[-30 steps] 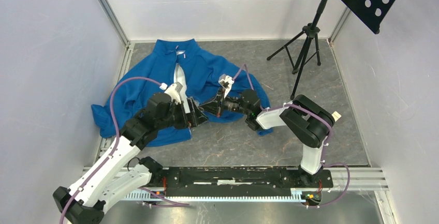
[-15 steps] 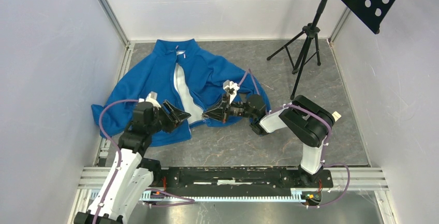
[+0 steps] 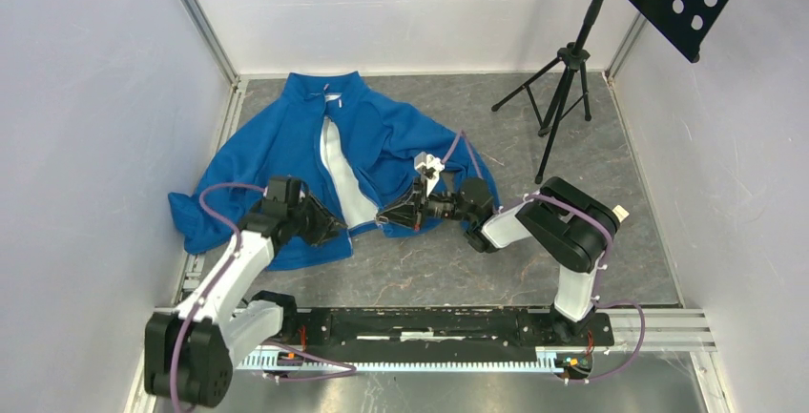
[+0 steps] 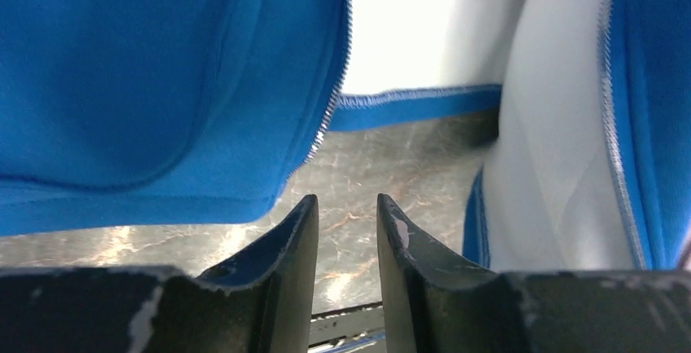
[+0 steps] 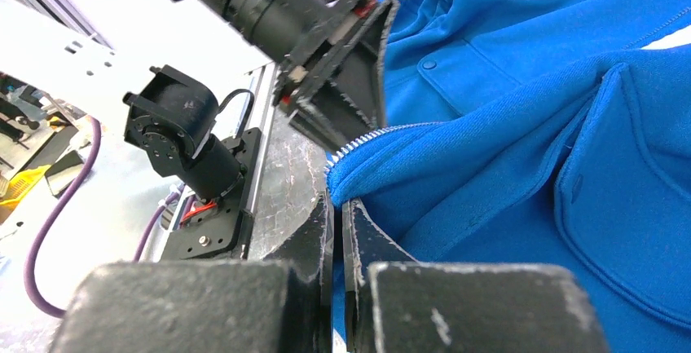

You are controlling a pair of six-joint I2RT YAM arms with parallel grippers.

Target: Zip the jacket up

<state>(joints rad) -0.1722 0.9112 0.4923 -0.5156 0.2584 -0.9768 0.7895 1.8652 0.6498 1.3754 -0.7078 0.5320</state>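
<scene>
Jaws on the right gripper [image 5: 336, 206] are clamped on the bottom front edge of the bright blue fleece jacket [image 3: 277, 141], right by the zipper teeth. The jacket's lying unzipped on the grey marbled worktop [image 3: 458, 260], centre-left of the top view, with its pale lining showing. The left gripper [image 4: 346, 206] hangs over the other panel's hem, jaws slightly spread and gripping nothing.

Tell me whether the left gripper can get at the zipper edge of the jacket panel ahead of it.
Probably yes: the left gripper is open, and the zipper edge of the jacket ends just ahead of it, nothing lying between.
</scene>
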